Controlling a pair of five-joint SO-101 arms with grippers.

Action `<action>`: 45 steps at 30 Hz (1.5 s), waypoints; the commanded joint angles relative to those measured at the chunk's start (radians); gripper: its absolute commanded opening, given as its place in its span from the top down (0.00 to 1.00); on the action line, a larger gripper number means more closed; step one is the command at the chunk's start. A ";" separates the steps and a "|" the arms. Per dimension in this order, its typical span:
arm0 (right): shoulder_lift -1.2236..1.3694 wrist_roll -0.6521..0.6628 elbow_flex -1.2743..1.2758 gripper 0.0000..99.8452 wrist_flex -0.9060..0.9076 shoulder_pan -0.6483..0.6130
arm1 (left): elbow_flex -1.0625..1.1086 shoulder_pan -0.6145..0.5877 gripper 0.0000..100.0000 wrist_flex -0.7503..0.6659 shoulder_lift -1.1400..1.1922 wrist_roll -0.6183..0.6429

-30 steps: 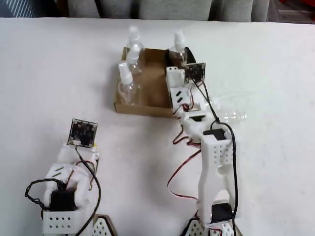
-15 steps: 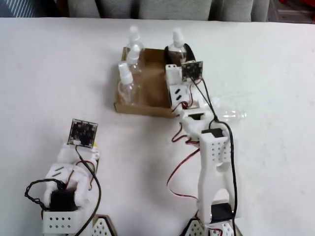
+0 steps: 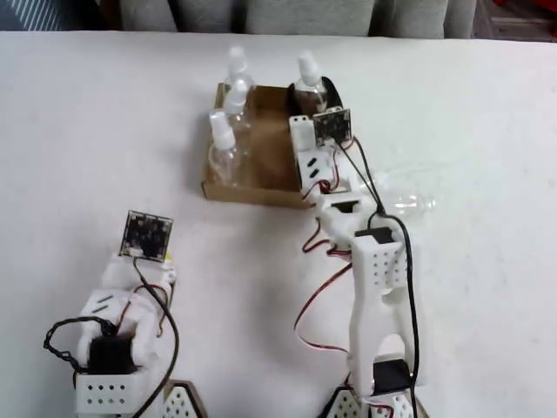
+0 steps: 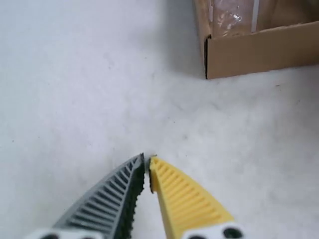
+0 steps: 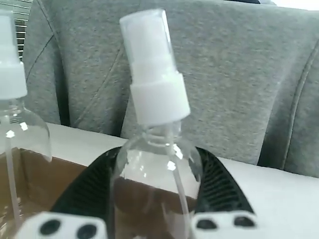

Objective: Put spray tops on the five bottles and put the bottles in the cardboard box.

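A white desk (image 3: 78, 131) with a matte, evenly lit top ran to the far edge, where a row of grey upholstered chairs (image 3: 305, 16) stood; their seamed fabric backs (image 5: 239, 74) rose close behind it.

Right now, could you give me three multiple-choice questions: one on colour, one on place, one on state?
1. The left hand has fingers coloured: A grey and yellow; B both black; C both white.
2. The lying bottle is: A in the left hand; B on the table by the right arm; C in the right hand.
3. The right hand is: A open; B shut on a bottle; C shut, empty.
Answers: 1 A, both colours show; 2 B, it rests on the table; 3 B, it clasps a capped bottle.
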 commanded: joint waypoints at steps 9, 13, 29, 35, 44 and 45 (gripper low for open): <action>-0.015 0.006 -0.011 0.84 0.067 -0.028 | -0.003 -0.008 0.98 -0.012 -0.005 -0.009; -0.041 0.006 -0.002 0.84 0.068 -0.027 | -0.003 -0.008 0.98 -0.012 -0.005 -0.009; -0.131 0.006 0.115 0.68 0.068 -0.036 | -0.003 -0.005 0.98 -0.012 -0.005 -0.009; -0.197 0.006 0.155 0.68 0.070 -0.036 | -0.003 -0.005 0.98 -0.014 -0.005 -0.009; -0.337 0.006 0.265 0.63 0.124 -0.047 | -0.003 -0.005 0.98 -0.014 -0.005 -0.009; -0.346 0.006 0.265 0.63 0.153 -0.045 | -0.003 -0.005 0.98 -0.014 -0.005 -0.009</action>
